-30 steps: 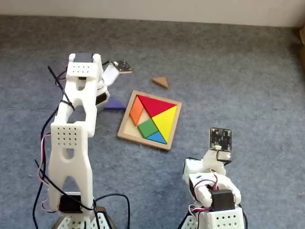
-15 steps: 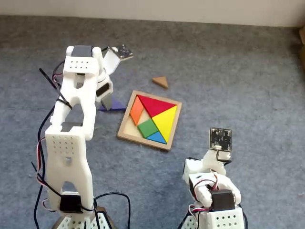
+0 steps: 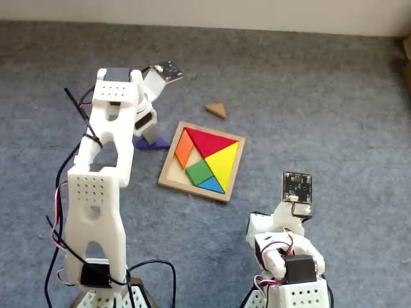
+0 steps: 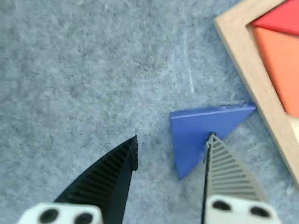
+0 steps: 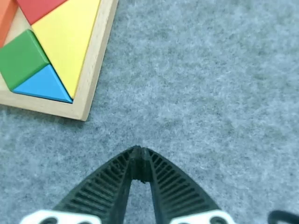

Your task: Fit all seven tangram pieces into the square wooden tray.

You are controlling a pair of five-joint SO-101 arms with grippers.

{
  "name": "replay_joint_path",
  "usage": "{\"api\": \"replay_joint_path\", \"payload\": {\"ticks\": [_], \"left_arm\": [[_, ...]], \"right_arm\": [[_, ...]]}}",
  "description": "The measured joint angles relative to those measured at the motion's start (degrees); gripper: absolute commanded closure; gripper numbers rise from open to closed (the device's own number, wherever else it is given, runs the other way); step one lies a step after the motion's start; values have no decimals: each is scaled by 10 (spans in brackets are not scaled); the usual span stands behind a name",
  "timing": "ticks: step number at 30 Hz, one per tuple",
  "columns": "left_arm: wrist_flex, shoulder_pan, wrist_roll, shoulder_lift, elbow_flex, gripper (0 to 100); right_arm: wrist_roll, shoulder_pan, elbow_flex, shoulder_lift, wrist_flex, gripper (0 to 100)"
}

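Clearly the risk lies at the left pincer (image 4: 173, 138), which hangs open over the dark blue flat triangle (image 4: 201, 128). This piece lies on the grey felt worktop (image 3: 321, 96) left of the square wooden tray (image 3: 192, 191), and its long point reaches the tray rim or stops just short of it.

In the left wrist view the pale finger overlaps the triangle's face instead of clearing its edge, while the black finger stands on bare felt to the side. If the pincer closes like that, it would probably scrape over the thin piece or shove it against the rim, not pinch it. A skewed hold would also make seating it awkward.

The tray, centre of the high view, holds a red triangle (image 3: 209, 141), a yellow triangle (image 3: 225, 162), an orange parallelogram (image 3: 183, 149), a green square (image 3: 199, 172) and a light blue triangle (image 3: 210, 184). A bare gap remains along its lower-left side.

A small brown wooden triangle (image 3: 217, 110) lies above the tray, well apart from it. The right pincer (image 5: 139, 158) is closed on nothing, over felt beyond the tray's corner.
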Motion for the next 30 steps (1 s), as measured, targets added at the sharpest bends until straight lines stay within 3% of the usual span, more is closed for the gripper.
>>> {"api": "replay_joint_path", "payload": {"ticks": [14,19,30], "left_arm": [[62,47,-57,45,-28,772],[64,48,-57,45,-25,894],[143,64,-55,51,-86,995]], "right_arm": [[0,0,0,0,0,994],[0,0,0,0,0,994],[0,0,0,0,0,994]]}}
